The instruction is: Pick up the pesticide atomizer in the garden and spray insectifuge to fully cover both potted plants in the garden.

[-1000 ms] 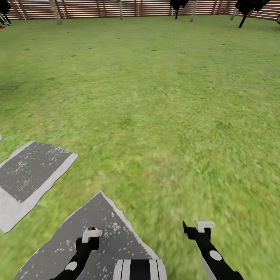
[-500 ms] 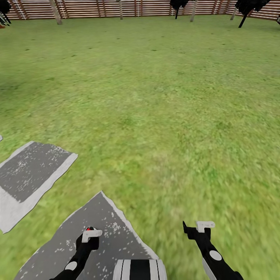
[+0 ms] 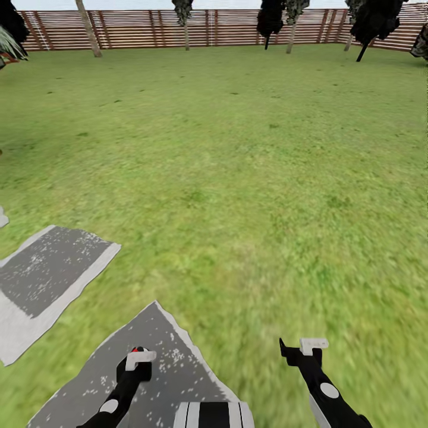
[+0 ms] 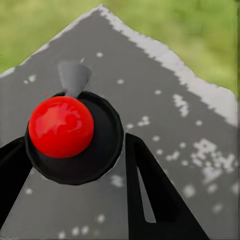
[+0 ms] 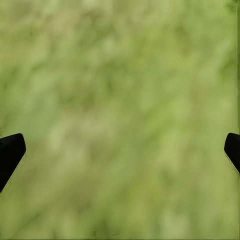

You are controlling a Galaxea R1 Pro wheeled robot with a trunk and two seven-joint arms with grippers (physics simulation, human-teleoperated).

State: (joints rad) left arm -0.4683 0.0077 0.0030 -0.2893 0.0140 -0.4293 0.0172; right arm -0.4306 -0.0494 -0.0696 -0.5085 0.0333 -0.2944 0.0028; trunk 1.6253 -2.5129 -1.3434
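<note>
- Slim dark red-tipped pesticide atomizer (image 4: 62, 131): clamped in left gripper (image 3: 138, 360), lower left, carried ready for spraying.
- Right gripper (image 5: 120, 150): fingers spread, empty, over green lawn (image 3: 238, 178).

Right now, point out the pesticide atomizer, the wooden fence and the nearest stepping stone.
pesticide atomizer (image 4: 61, 126), left wrist view, on its red tip.
wooden fence (image 3: 142, 28), head view, on its slats.
nearest stepping stone (image 3: 169, 348), head view, on its grey face.
</note>
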